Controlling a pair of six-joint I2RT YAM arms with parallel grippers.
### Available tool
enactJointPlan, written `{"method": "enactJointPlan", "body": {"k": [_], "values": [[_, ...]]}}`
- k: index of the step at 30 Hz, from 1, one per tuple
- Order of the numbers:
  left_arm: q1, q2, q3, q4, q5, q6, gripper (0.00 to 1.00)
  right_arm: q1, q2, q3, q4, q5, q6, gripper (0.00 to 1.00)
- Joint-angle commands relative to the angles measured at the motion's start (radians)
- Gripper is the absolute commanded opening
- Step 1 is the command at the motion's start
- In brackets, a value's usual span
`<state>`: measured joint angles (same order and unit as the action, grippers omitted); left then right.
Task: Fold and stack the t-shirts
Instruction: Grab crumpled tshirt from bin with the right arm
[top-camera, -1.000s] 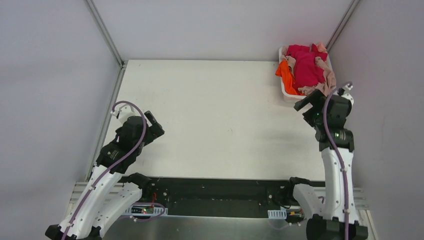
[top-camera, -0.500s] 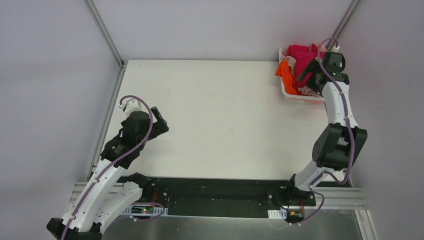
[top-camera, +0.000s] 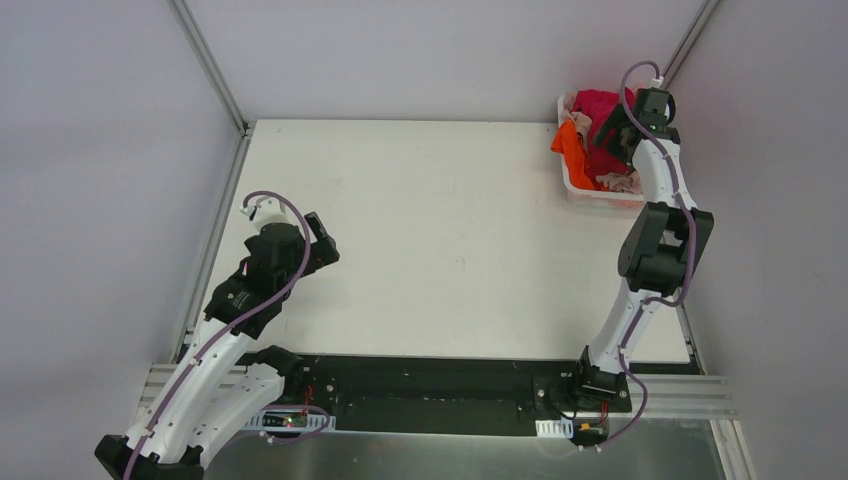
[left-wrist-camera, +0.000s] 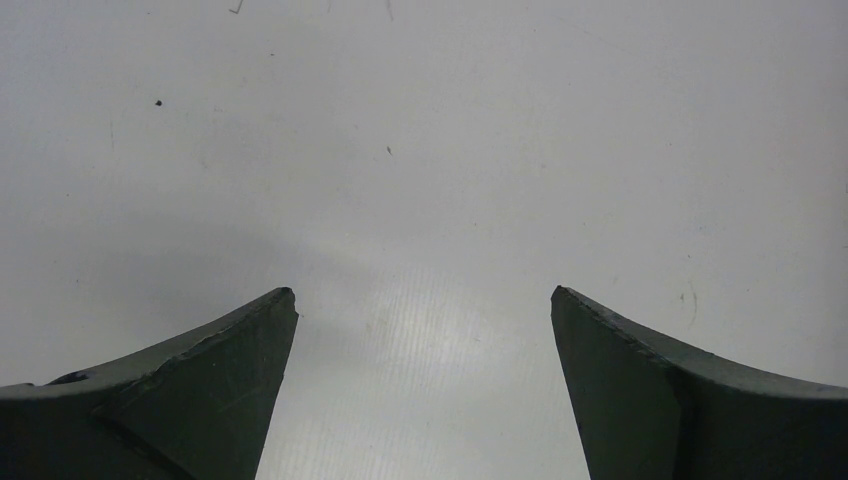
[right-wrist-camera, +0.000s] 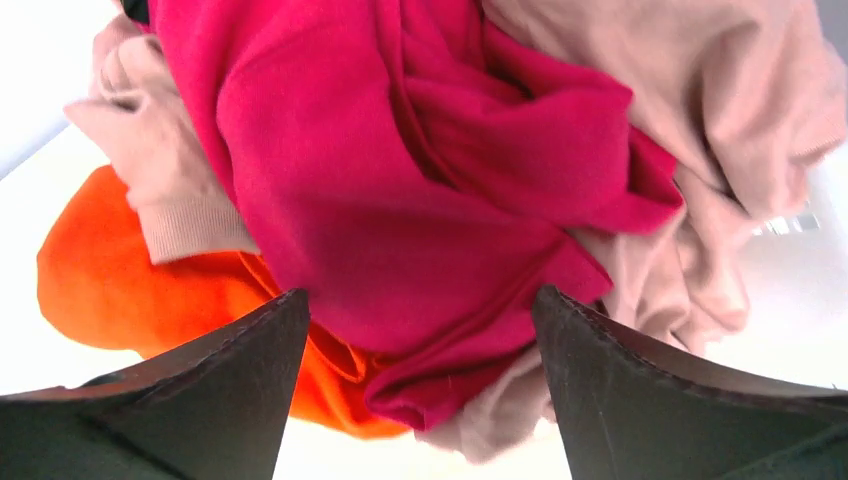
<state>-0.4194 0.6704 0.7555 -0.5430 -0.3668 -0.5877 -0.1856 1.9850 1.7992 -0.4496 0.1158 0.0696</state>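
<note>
T-shirts are all heaped in the white basket at the far right corner of the table, none folded or stacked yet. On top: crimson red shirt. The orange shirt hangs over the basket's left side, and the pinkish-beige shirts show at the near end & round the edges.

Right arm reaches out to that corner w/ the right gripper right over the heap, nose down into it. Wrist cam: its jaws stand wide apart, both dark fingers at the bottom of the view, and the red shirt fills most of the space ahead of and btwn the tips. A bunched red fold drops into the gap, approx centred. Orange cloth is under and beside the left-hand finger in that view. Beige is beside the right-hand one and also up top on both sides. Can't tell if the tips touch cloth; nothing is pinched.

Left arm is well apart from all this, over the near left part of the table. Left gripper hangs above bare tabletop, jaws spread wide too, nothing btwn them. Its wrist cam shows only the pale surface w/ a few specks and the two fingertips. The pile is diagonally across the table from it.
</note>
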Motion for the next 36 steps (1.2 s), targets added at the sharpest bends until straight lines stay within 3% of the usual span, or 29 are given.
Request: {"method": "enactJointPlan", "body": {"k": [1,4,9,11,19,30,36], "values": [[-0.004,-0.001,-0.010,0.034,-0.018,0.019,1.00,-0.003,0.055,0.100,0.045,-0.008,-0.002,0.82],[-0.004,0.000,-0.012,0.034,-0.028,0.019,1.00,-0.003,0.080,0.116,0.046,-0.005,0.003,0.66],[-0.004,-0.006,-0.013,0.034,-0.023,0.022,1.00,-0.003,0.080,0.128,0.054,0.011,0.008,0.23],[-0.004,-0.009,-0.013,0.034,-0.023,0.022,1.00,-0.002,0.072,0.141,0.055,0.020,0.005,0.00],[-0.004,-0.017,-0.013,0.034,-0.027,0.022,1.00,-0.003,-0.024,0.170,0.088,0.043,-0.018,0.00],[-0.004,-0.063,-0.004,0.034,-0.022,0.025,1.00,0.055,-0.351,-0.009,0.535,0.169,-0.086,0.00],[-0.004,-0.088,0.005,0.033,-0.015,0.025,1.00,0.129,-0.454,0.068,0.630,0.229,-0.204,0.00]]}}
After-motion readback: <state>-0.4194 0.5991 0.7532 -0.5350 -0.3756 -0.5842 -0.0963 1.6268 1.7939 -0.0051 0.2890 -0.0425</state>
